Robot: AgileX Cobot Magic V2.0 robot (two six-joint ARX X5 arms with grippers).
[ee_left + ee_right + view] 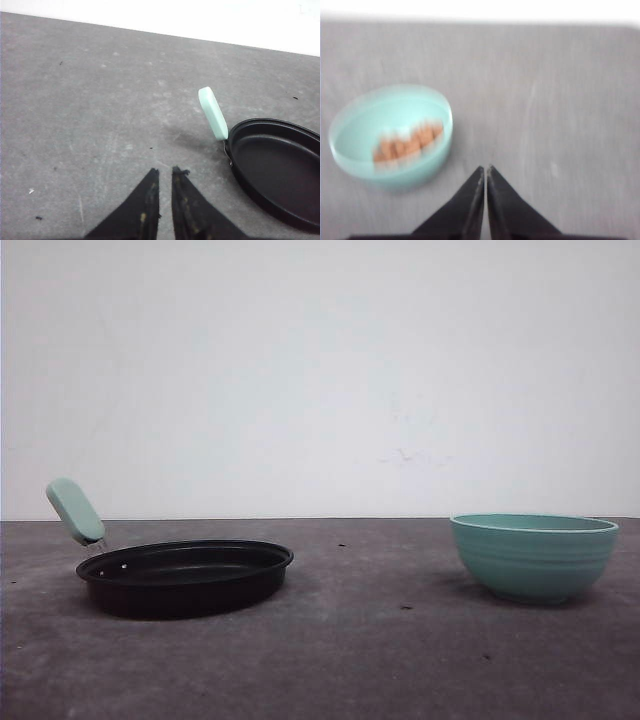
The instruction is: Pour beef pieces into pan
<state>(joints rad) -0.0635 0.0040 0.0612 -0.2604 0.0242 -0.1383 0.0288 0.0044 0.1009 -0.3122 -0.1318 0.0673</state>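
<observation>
The black pan (180, 598) with its mint-green handle (75, 510) rests on the table's left side. In the left wrist view the pan (280, 165) has nothing in it and lies off to one side of my left gripper (165, 171). That gripper hangs above bare table, its fingers a narrow slit apart and holding nothing. The beef pieces (407, 144), orange-brown chunks, lie in a teal bowl (395, 177), blurred in the right wrist view. My right gripper (486, 167) is shut and empty, beside the bowl and apart from it.
In the front view the teal ribbed bowl (533, 560) stands at the right of the grey table (370, 640), with a wide stretch of bare tabletop between it and the pan. A white wall rises behind the table's far edge.
</observation>
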